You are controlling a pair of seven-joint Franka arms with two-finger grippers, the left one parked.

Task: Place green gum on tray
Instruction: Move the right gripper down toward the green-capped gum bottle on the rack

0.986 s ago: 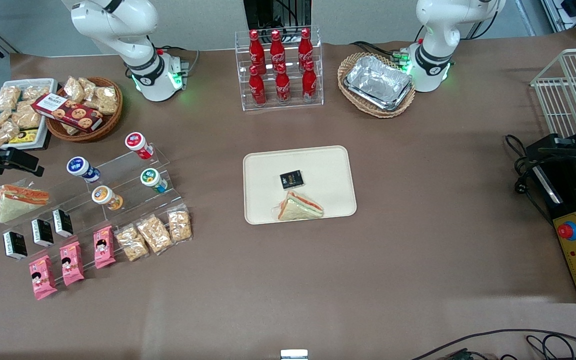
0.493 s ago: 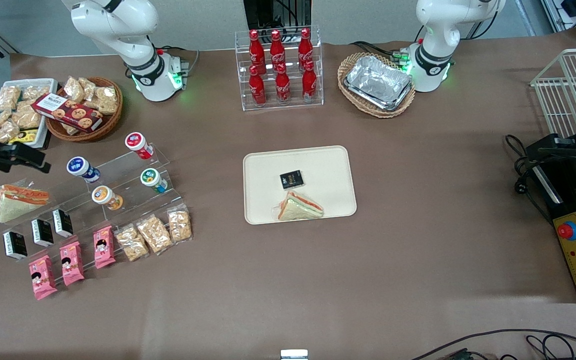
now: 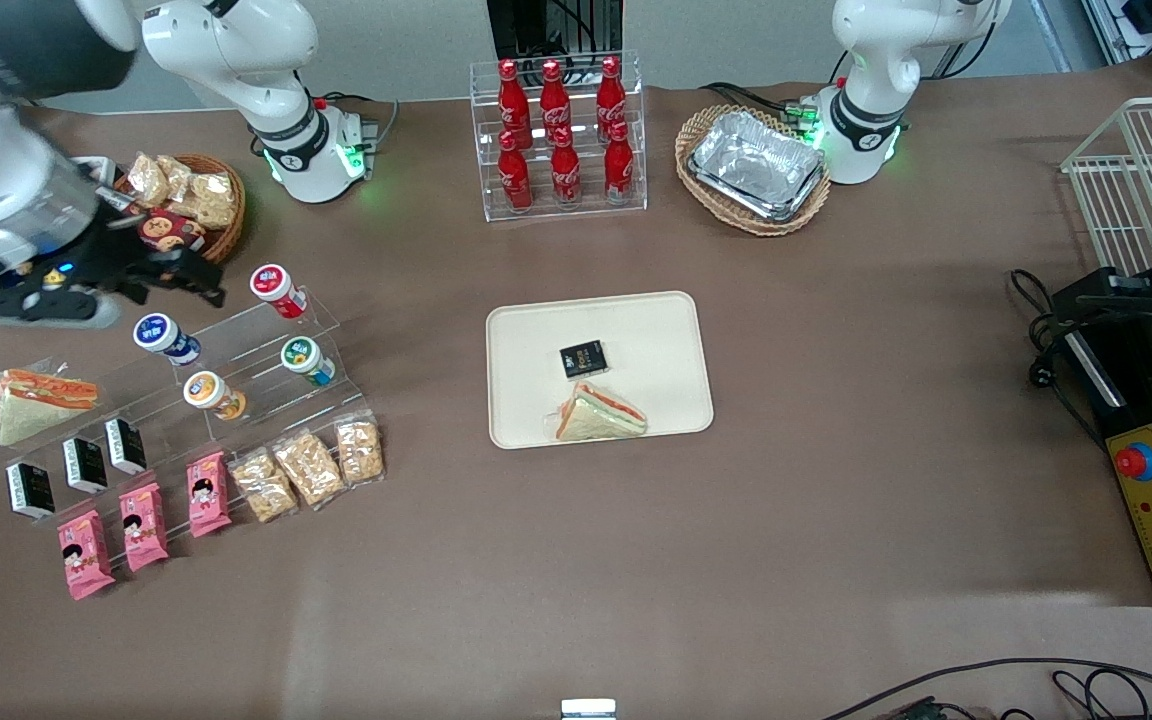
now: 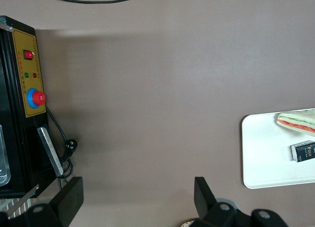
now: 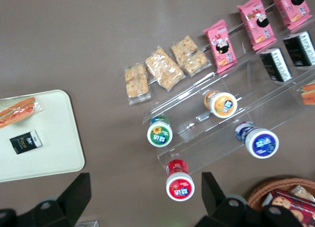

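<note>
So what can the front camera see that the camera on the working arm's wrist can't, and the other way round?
Only the front view shows the cola bottles, the foil trays and the hand from outside, hovering above the table near the red gum. Only the wrist view looks down between the open fingers. Both show the green gum on its clear stand and the tray with a sandwich.

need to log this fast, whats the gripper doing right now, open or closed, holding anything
Gripper: open and empty, hovering above the red-lidded canister, not yet at the green gum.
</note>
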